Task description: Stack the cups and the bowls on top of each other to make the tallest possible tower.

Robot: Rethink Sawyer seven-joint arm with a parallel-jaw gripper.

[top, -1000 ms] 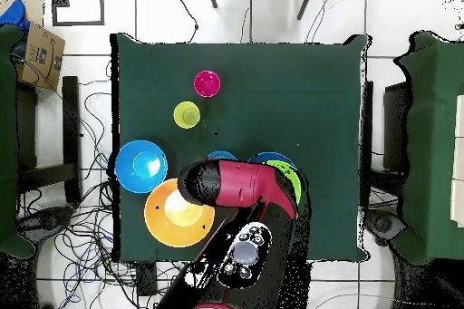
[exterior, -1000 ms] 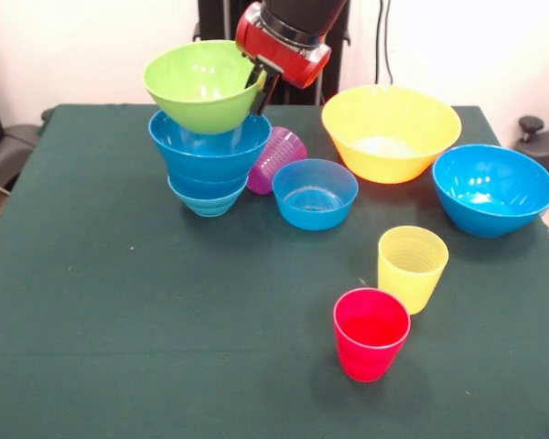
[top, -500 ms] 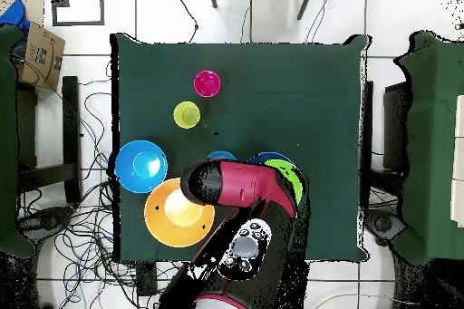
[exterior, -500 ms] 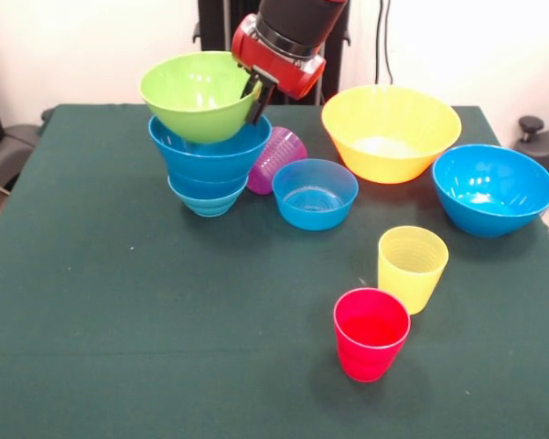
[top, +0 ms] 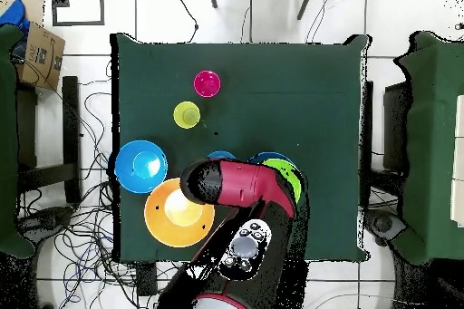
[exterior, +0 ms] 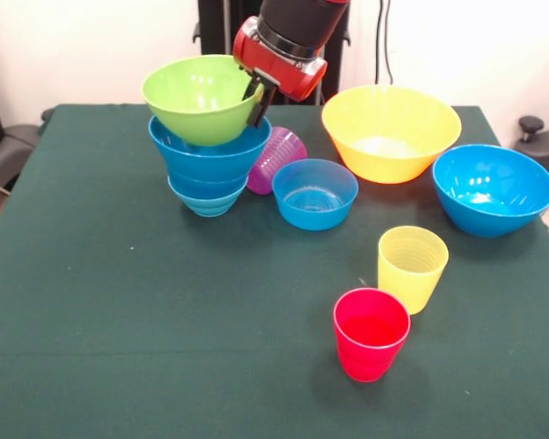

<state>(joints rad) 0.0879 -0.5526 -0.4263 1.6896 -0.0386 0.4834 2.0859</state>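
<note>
My gripper point(exterior: 255, 99) is shut on the right rim of the lime green bowl point(exterior: 199, 95) and holds it tilted on top of the tower point(exterior: 209, 165) of nested blue bowls at the back left. A purple cup point(exterior: 276, 157) lies on its side right of the tower. A small blue bowl point(exterior: 315, 193), the very large yellow bowl point(exterior: 391, 133) and a large blue bowl point(exterior: 492, 188) stand to the right. The yellow cup point(exterior: 411, 267) and red cup point(exterior: 371, 333) stand upright nearer the front. In the overhead view my arm point(top: 243, 188) covers the tower; only a green rim point(top: 292, 178) and some blue rim show.
The green table point(exterior: 119, 329) holds everything. In the overhead view a cardboard box point(top: 36, 52) sits on the floor beside a side table at the upper left, and cables lie on the floor around the table.
The green bowl has come down only slightly; the gripper still holds its rim.
</note>
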